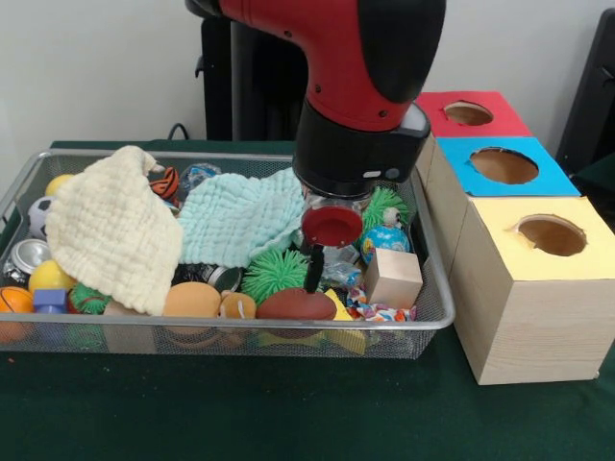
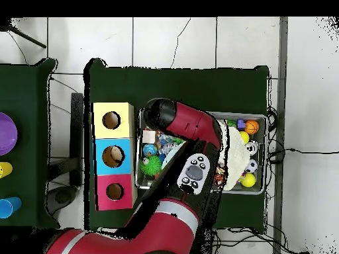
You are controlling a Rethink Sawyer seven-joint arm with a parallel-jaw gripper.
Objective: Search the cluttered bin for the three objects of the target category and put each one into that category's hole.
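Gripper (image 1: pixel 314 274) hung low in bin (image 1: pixel 434 312); I couldn't tell its state | green spiky ball (image 1: pixel 274 272) just beside it | judged soft, light, springy; pinch across middle.

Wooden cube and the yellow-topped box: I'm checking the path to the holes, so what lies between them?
Only the wire bin's end wall separates the wooden cube from the yellow-topped box, as the front view shows.

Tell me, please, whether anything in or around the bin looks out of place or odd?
Nothing looks spilled or damaged. The wire bin is heavily cluttered, and two crumpled cloths, a cream cloth and a mint cloth, lie draped over the toys, hiding whatever sits beneath them. The three boxes stand neatly in a row beside it.
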